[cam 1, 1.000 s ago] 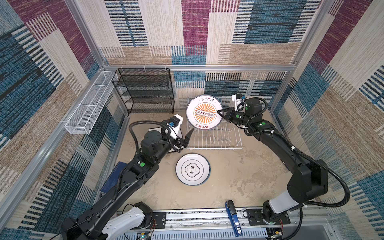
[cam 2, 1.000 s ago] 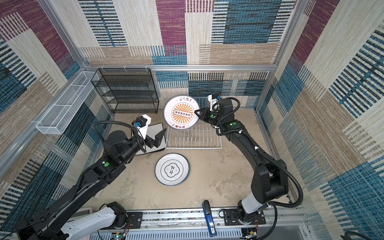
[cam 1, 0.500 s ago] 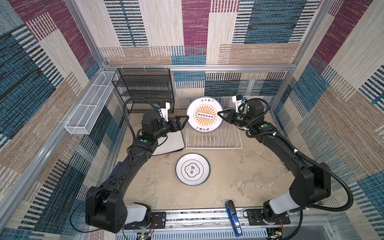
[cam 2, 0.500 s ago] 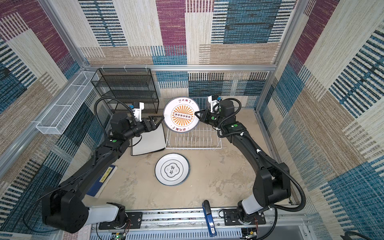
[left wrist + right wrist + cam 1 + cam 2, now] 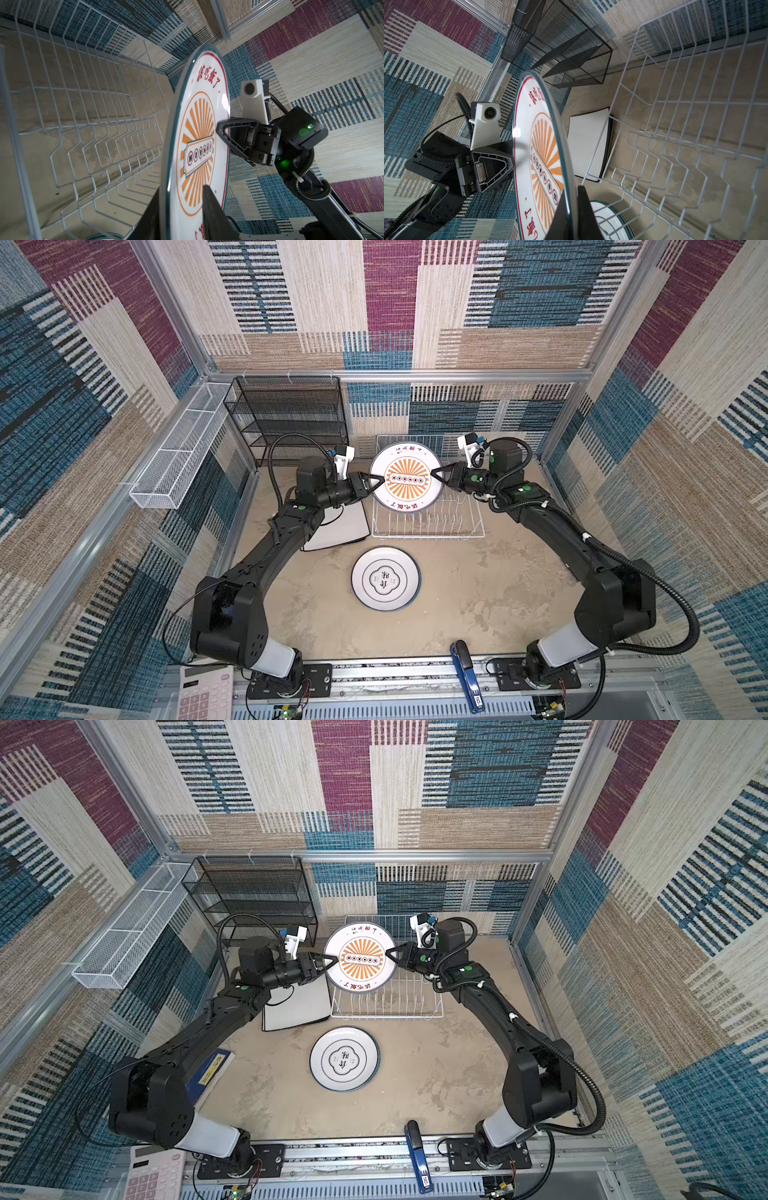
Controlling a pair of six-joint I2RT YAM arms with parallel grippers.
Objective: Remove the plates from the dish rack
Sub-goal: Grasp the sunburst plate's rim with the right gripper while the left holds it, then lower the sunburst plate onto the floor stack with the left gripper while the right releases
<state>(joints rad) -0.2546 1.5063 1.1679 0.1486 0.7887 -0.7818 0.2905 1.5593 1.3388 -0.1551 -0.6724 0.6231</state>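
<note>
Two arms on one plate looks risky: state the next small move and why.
Probably close the left tool, then open the right tool: only the right one pinches the rim yet, and the left one's fingers are still open around the opposite rim of the round white orange-sunburst plate, upright at the white wire dish rack. Releasing one side lets the left arm carry it off.

The sunburst plate (image 5: 405,479) is glossy glazed ware with a bright glint on its smooth white face, and the dish rack (image 5: 428,526) is thin wire under a smooth white coating. The left hand (image 5: 379,480) and right hand (image 5: 434,473) look like matt black plastic. The black shelf (image 5: 291,414) is fine metal mesh, and the table (image 5: 478,593) is matt, mottled and stone-like.
</note>
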